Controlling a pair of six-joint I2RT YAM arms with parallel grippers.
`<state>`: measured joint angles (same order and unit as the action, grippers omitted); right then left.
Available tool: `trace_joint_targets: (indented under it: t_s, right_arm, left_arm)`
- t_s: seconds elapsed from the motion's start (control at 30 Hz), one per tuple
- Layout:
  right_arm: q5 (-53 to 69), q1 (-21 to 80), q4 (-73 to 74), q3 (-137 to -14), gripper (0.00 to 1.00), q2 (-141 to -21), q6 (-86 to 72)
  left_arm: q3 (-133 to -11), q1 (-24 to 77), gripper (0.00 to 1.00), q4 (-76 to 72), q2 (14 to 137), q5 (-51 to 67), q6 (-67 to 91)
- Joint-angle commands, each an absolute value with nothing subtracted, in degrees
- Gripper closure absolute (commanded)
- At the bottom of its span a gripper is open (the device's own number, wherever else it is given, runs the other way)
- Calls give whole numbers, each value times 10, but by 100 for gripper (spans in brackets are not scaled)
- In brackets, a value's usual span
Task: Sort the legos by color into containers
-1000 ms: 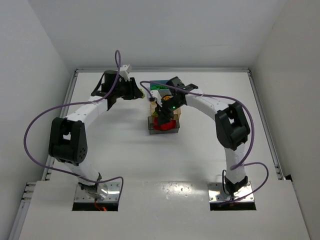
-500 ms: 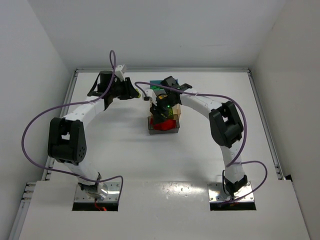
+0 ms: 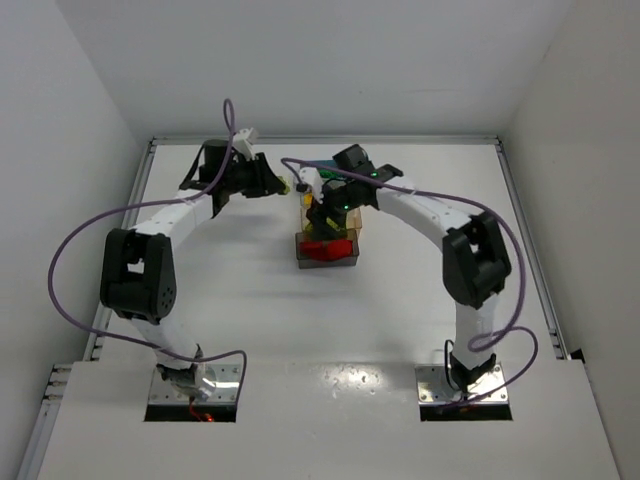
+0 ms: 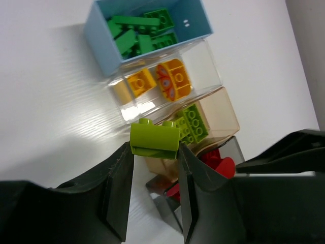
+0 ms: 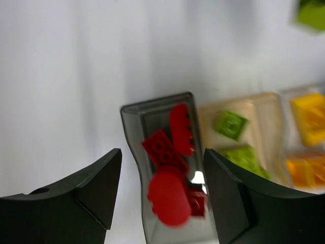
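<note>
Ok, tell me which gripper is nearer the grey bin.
Right. The right gripper hovers open above the grey bin. The left gripper, shut on a lime brick, sits off by the blue bin, at the row's other end.

Blue bin: smooth plastic, satin finish, barely see-through.
Clear bin and tan bin: see-through plastic, glossy, bright glints along the edges.
Grey bin: smoky translucent plastic with a shiny rim.
Lime brick and red bricks: hard moulded plastic, smooth, with a slight sheen.
Left gripper: fingers are matt black plastic.
Table: white, smooth, with a soft sheen.
Base plates: bare reflective metal.
</note>
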<state>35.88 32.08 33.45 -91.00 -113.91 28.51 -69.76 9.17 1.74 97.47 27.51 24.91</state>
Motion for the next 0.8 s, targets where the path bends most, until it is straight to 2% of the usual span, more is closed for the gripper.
trace_joint_targets:
  t_s: [0.0,0.27,0.53,0.77]
  right_arm:
    - [308,286,274,-871,34,-1028,255]
    - [239,198,233,-777,34,-958,201]
    - [229,141,228,-772,33,-952,175]
    - [229,122,222,-777,33,-964,175]
  left_arm:
    - [-744,137,74,-10,1005,303,259]
    - [-787,187,74,-4,1068,282,271]
    - [-817,217,68,20,1110,282,271]
    - [-800,222,68,31,1100,282,252]
